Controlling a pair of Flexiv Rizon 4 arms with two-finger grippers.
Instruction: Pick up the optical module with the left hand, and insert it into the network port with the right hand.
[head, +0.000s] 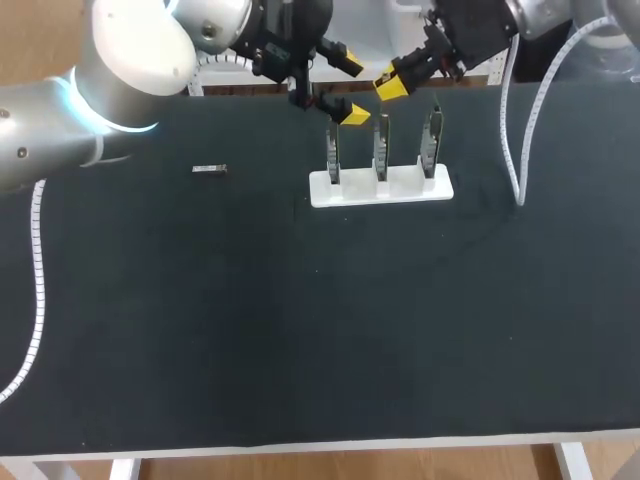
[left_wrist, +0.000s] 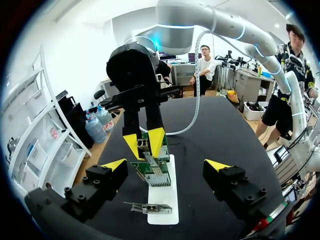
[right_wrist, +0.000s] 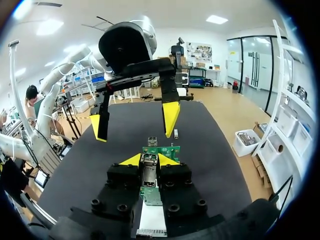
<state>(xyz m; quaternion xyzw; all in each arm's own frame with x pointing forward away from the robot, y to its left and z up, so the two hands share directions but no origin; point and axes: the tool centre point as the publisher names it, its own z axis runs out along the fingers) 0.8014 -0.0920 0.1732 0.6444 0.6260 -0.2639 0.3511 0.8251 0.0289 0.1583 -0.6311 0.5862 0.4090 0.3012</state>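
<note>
A white holder (head: 381, 188) carries three upright green boards (head: 381, 148) with network ports. My right gripper (head: 390, 85) hangs just behind and above the middle board, shut on a small metal optical module (right_wrist: 149, 167) that points at the nearest board (right_wrist: 161, 150). My left gripper (head: 350, 90) stands open and empty beside it, over the left board; its yellow tips (right_wrist: 171, 116) straddle the space ahead of the right gripper (right_wrist: 149, 160). In the left wrist view, the right gripper (left_wrist: 144, 144) holds the module (left_wrist: 143, 144) beyond my open left gripper (left_wrist: 165, 165). A second module (head: 209, 169) lies on the mat at the left.
The black mat (head: 320, 330) covers the table, with its front half bare. A white spiral cable (head: 520, 130) hangs from my right arm down to the mat right of the holder. The table's far edge runs close behind both grippers.
</note>
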